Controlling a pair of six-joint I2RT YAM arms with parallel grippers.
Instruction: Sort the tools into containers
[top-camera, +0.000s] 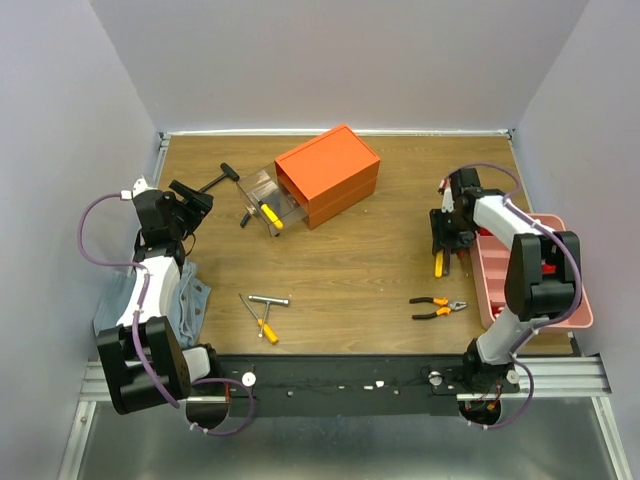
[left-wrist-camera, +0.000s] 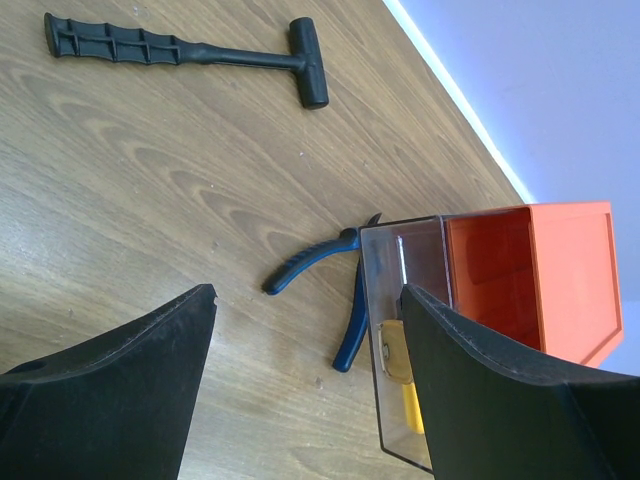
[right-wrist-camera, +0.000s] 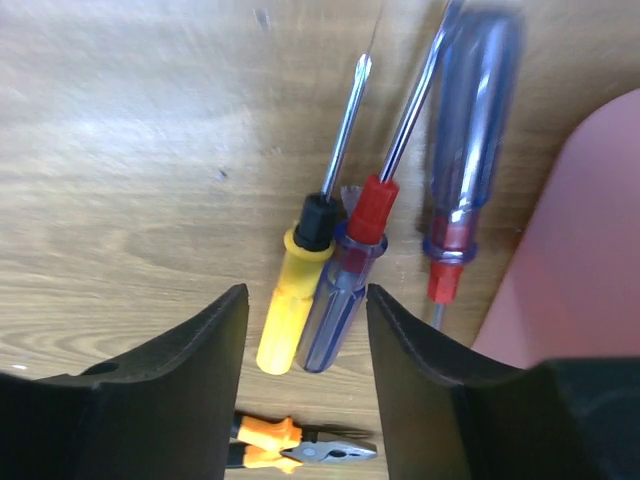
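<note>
Sorting barely begun: both my tools apart, nothing held.

Done so far, as I judge it: one yellow-handled driver (top-camera: 271, 216) in the clear drawer (left-wrist-camera: 400, 330) pulled from the orange box (top-camera: 330, 175). Left tool (left-wrist-camera: 308, 300) hangs open nr the blue pliers (left-wrist-camera: 320, 270), which touch the drawer; black T-handle tool (left-wrist-camera: 190, 50) beyond. Right tool (right-wrist-camera: 305, 300), fingers half open, sits over the yellow screwdriver (right-wrist-camera: 290, 310), red screwdriver (right-wrist-camera: 345, 290) & purple screwdriver (right-wrist-camera: 470, 200) on the counter (top-camera: 350, 260) beside the pink tray (top-camera: 500, 285). Loose mid-counter: silver T-wrench (top-camera: 268, 300), small yellow driver (top-camera: 266, 330), orange pliers (top-camera: 437, 307). Tray contents: can't tell.

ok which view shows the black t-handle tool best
Left wrist: the black T-handle tool shows whole and large. Top external shows it small, left of the clear drawer. Right wrist misses it.
</note>
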